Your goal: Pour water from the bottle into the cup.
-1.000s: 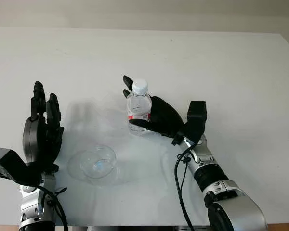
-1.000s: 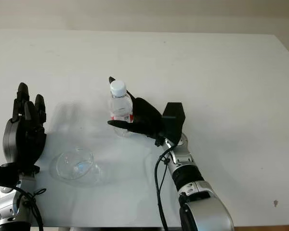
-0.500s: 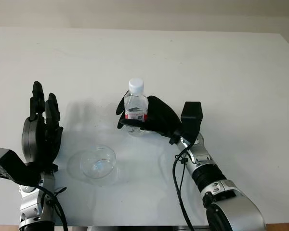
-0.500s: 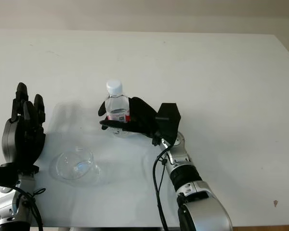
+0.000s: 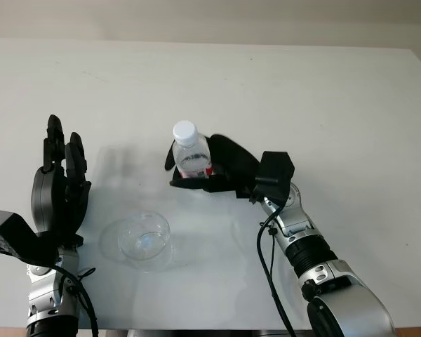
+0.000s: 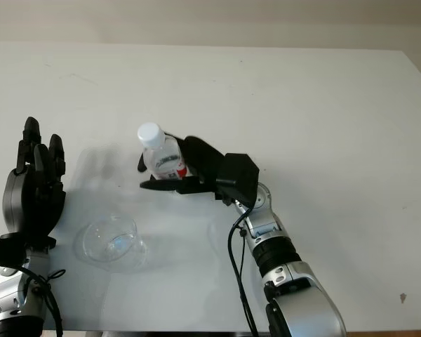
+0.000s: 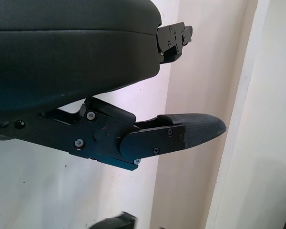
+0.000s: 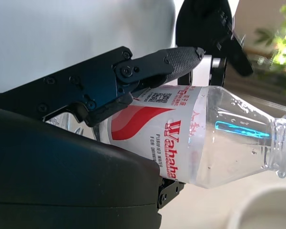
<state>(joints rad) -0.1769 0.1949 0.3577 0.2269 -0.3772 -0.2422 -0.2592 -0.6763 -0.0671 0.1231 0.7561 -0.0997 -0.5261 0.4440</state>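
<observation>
One step of the task looks finished to you in the left eye view: the right hand [image 5: 217, 168] is clamped on the bottle [image 5: 191, 158], and the bottle is tilted with its top toward the cup's side. Its white cap [image 5: 184, 132] is on the neck. The cup [image 5: 144, 237] stands near the front edge, closer to you than the bottle and to its left, well apart from it, and I judge that no water is poured yet. The left hand [image 5: 56, 189] is raised beside the cup, open and holding nothing.

From the right eye view you get the same layout; the bottle is not above the cup.

Looking at the left wrist view, you see the open left hand's fingers [image 7: 181, 136] with nothing between them.

Turning to the right wrist view, one finger [image 8: 148, 67] lies across the red label and the palm backs the other side, so the grip seems firm. What is left, in my judgement: lifting the bottle over the cup, dealing with the cap, and pouring.
</observation>
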